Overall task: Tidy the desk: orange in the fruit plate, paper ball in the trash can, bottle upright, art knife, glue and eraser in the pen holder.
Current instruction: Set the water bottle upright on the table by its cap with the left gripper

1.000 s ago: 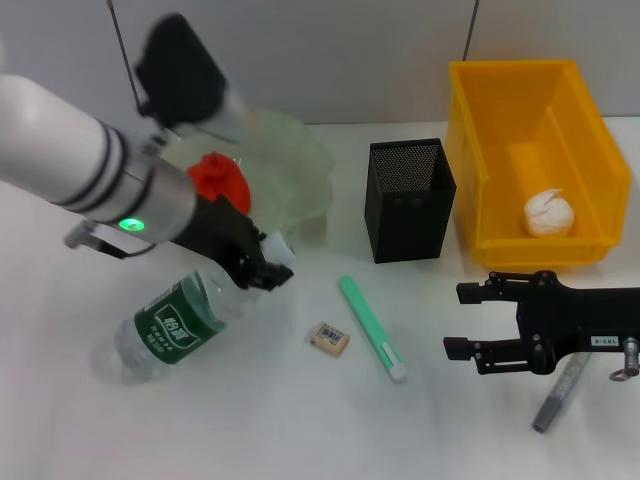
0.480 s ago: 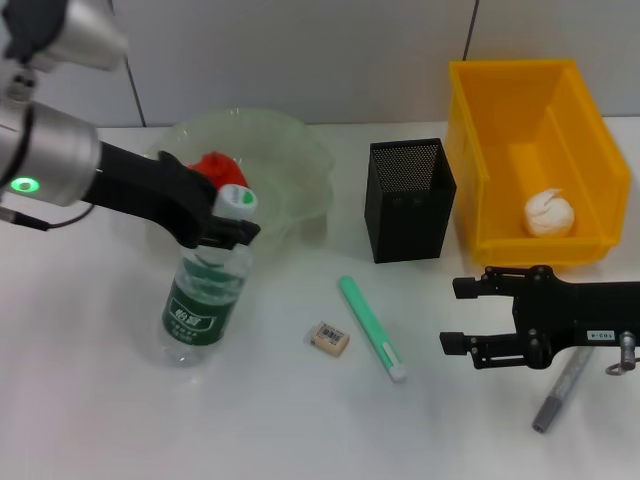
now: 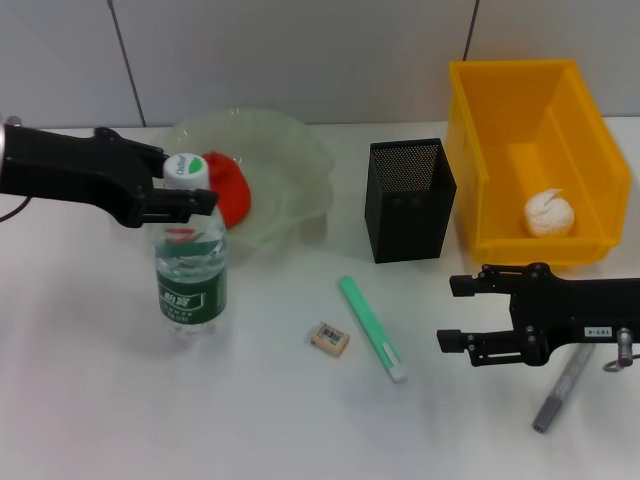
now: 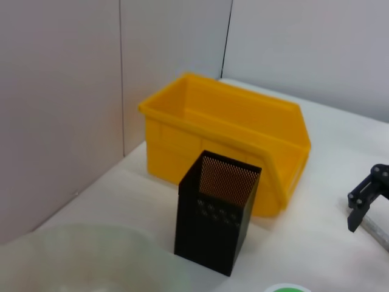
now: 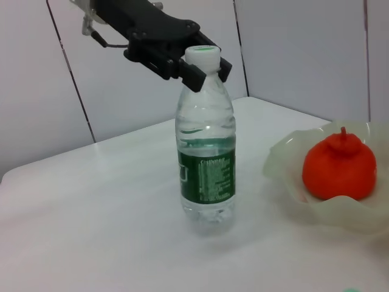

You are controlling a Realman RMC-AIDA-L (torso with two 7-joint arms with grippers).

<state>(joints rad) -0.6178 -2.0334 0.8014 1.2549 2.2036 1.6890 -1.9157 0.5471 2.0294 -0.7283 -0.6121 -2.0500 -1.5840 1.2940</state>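
The clear bottle (image 3: 190, 275) with the green label stands upright on the table in front of the fruit plate (image 3: 300, 150). My left gripper (image 3: 181, 186) is shut on its neck just under the white-and-green cap; the right wrist view shows the fingers (image 5: 191, 76) on either side of the bottle (image 5: 206, 164). The orange (image 3: 228, 187) lies in the pale-green fruit plate. The paper ball (image 3: 550, 213) lies in the yellow trash can (image 3: 470, 150). The beige eraser (image 3: 329, 338) and a green stick (image 3: 370, 328) lie in front of the black pen holder (image 3: 408, 200). My right gripper (image 3: 455, 313) is open and empty.
A slim grey tool (image 3: 558, 392) lies on the table under my right gripper's body. The left wrist view shows the trash can (image 4: 225, 134), the pen holder (image 4: 216, 222) and my right gripper (image 4: 364, 201) farther off.
My left gripper has swung the bottle from lying tilted to standing upright, and the arm has drawn back to the left. My right gripper has hardly moved.
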